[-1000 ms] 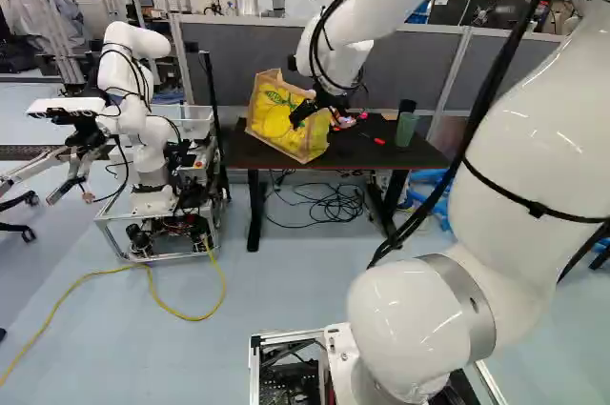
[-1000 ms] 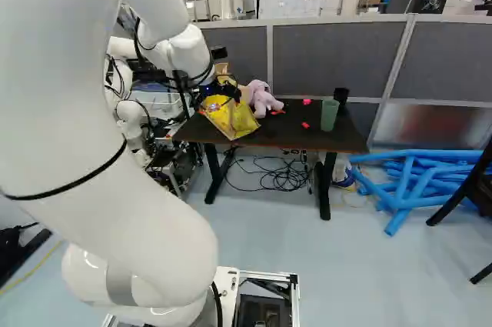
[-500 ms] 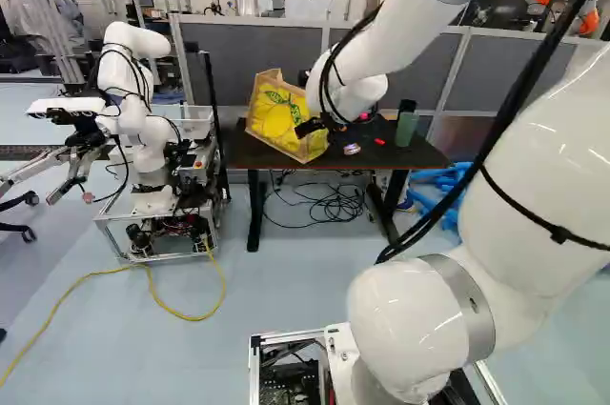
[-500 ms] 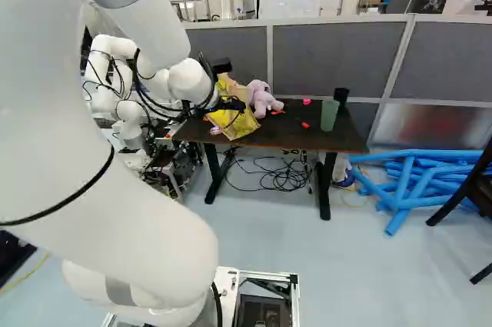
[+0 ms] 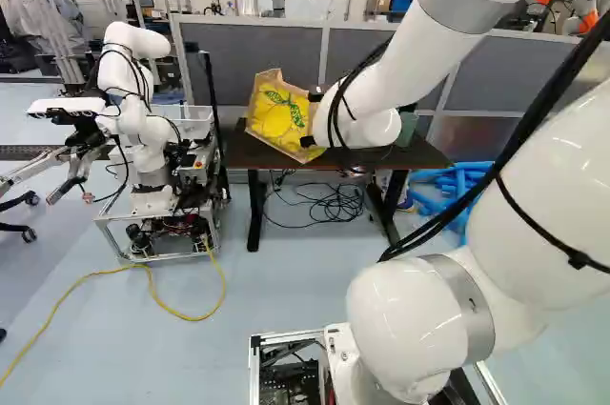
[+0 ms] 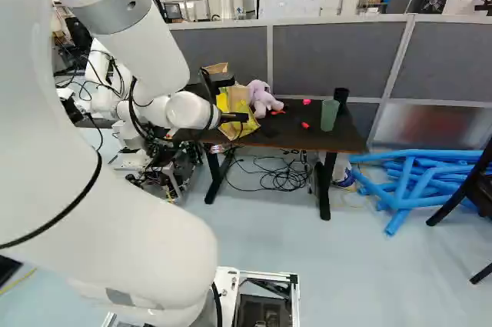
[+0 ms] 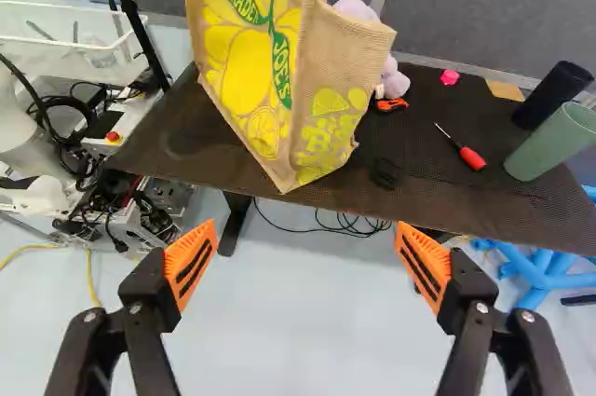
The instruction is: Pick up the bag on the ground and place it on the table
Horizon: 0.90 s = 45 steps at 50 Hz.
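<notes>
Your gripper point(image 6: 234, 118) has its fingers spread wide apart, orange pads point(image 7: 188, 264) facing each other across a big gap, so you're clamped on nada. Straight ahead of it, past the fingertips, you've got the bag point(image 7: 242, 51), the tan one with yellow fruit and green lettering, sitting on the dark table point(image 7: 447, 205) at its left end in the left base view. One bottom corner is right near the table's front edge. Just behind the bag you can see a purple plush toy point(image 6: 261, 100), with an orange and black tool point(image 7: 392, 104) beside it. Farther along there's a pink bit point(image 7: 450, 77), a red-handled screwdriver point(image 7: 472, 158), then a green cup point(image 7: 554, 140) next to a black cup point(image 7: 553, 95). Under the table you've got tangled black cables point(image 6: 284, 178) on the floor point(image 6: 369, 265), plus blue tubes point(image 6: 423, 185) piled near the end with the cups. Over at the left of the left base view is another robot point(image 5: 145, 133), with a yellow cable point(image 5: 152, 286) on the floor by its cart.
</notes>
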Tool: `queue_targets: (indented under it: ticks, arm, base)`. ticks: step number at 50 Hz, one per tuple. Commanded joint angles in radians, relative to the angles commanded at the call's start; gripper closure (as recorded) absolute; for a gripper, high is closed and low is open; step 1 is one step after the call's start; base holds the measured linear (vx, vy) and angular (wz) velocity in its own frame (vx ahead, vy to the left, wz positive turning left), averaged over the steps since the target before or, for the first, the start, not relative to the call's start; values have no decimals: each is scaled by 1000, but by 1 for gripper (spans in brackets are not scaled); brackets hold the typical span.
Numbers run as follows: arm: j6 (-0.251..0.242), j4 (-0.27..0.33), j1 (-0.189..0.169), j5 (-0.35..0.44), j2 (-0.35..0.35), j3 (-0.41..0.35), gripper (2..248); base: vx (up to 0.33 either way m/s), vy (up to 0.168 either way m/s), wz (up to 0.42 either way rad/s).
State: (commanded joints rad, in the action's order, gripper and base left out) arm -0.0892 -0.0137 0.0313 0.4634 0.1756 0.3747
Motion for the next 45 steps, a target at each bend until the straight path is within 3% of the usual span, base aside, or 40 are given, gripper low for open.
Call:
queue_targets:
  ticks: [22,45]
  arm:
    - [40,6,-14,185,47,-130,3]
    - [69,11,-24,318,81,-223,3]
  base:
    - [0,0,0]
    - [0,0,0]
